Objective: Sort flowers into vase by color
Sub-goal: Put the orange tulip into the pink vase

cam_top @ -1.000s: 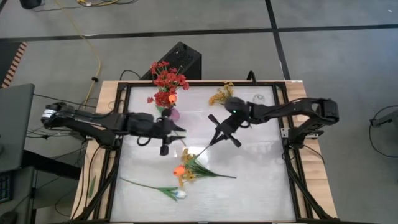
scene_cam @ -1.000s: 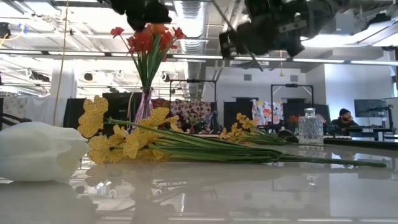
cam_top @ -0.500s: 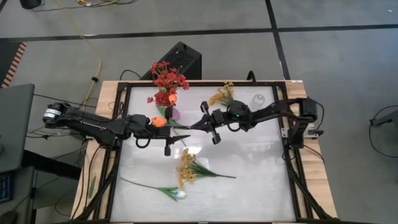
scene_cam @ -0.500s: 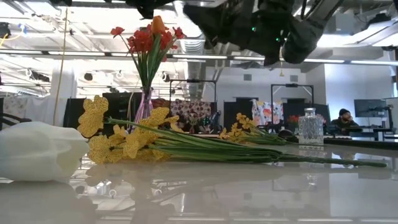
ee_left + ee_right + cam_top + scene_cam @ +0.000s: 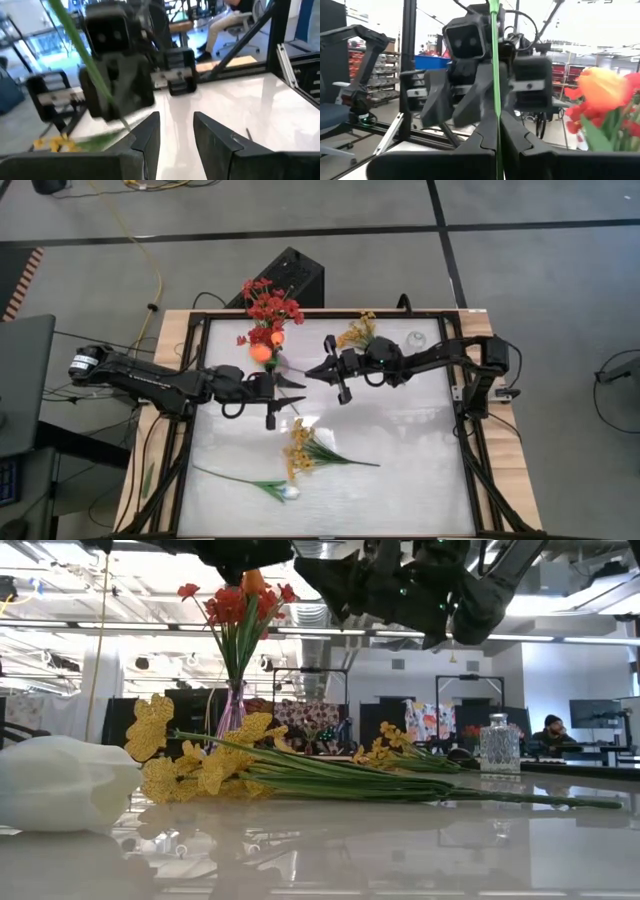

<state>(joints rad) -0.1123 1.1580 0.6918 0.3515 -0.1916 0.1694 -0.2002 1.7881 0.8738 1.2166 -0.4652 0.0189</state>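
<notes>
I've got the right tool (image 5: 318, 370) just right of centre in the upper half of the overhead frame, pinched tight on the thin green stem of the orange artificial tulip (image 5: 261, 351). My right wrist view shows that stem (image 5: 494, 75) running straight between the closed fingers. The blossom hangs beside the red blossom sprays (image 5: 268, 307) in the slim glass vase (image 5: 232, 708), I judge because orange is being grouped with the reds. The left tool (image 5: 292, 381) faces mine, fingers (image 5: 147, 134) parted with nothing between them, probably ready to steady the stem. A yellow blossom spray (image 5: 300, 446) and a white tulip (image 5: 287, 492) lie low on the white bench (image 5: 400, 450), unsorted. No labels or writing I can read anywhere.
</notes>
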